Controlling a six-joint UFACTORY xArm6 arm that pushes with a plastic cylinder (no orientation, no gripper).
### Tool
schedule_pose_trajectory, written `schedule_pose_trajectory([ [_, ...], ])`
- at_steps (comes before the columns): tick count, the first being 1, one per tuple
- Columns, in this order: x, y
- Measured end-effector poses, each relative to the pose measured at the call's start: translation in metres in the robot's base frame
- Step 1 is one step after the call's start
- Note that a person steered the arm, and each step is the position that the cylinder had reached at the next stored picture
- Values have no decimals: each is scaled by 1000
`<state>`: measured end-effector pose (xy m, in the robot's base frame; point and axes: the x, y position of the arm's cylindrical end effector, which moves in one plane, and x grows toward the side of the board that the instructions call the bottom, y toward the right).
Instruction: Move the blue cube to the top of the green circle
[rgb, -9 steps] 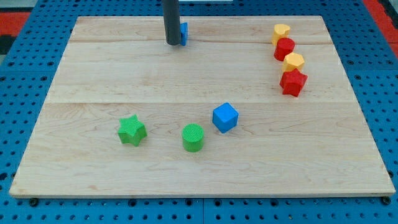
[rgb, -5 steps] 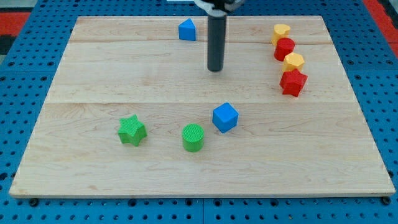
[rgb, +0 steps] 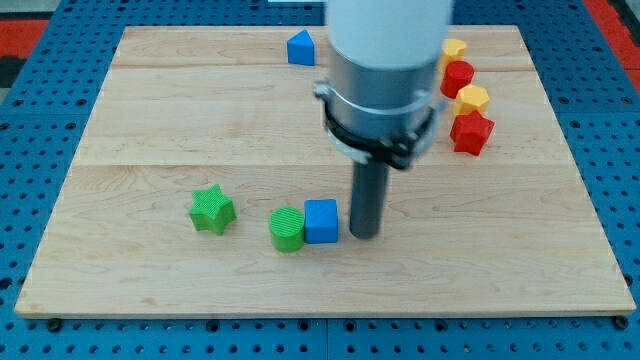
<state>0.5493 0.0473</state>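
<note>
The blue cube (rgb: 321, 221) sits near the board's bottom middle, touching the right side of the green circle (rgb: 287, 229). My tip (rgb: 364, 235) rests on the board just to the right of the blue cube, close to or touching it. The arm's grey body hangs over the board's middle and hides part of it.
A green star (rgb: 212, 209) lies left of the green circle. A small blue block (rgb: 300, 47) sits at the top. Two yellow blocks (rgb: 453, 48) (rgb: 472, 98) and two red blocks (rgb: 458, 76) (rgb: 471, 132) line up at the top right.
My tip moved from the top of the board down to the cube's right side. The blue cube slid left and down against the green circle, which shifted left.
</note>
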Motion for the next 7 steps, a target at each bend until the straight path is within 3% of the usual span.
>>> schedule_pose_trajectory([
  [1,8,-17],
  [3,-51,-31],
  [5,-26,-52],
  [6,-33,-89],
  [7,-65,-117],
])
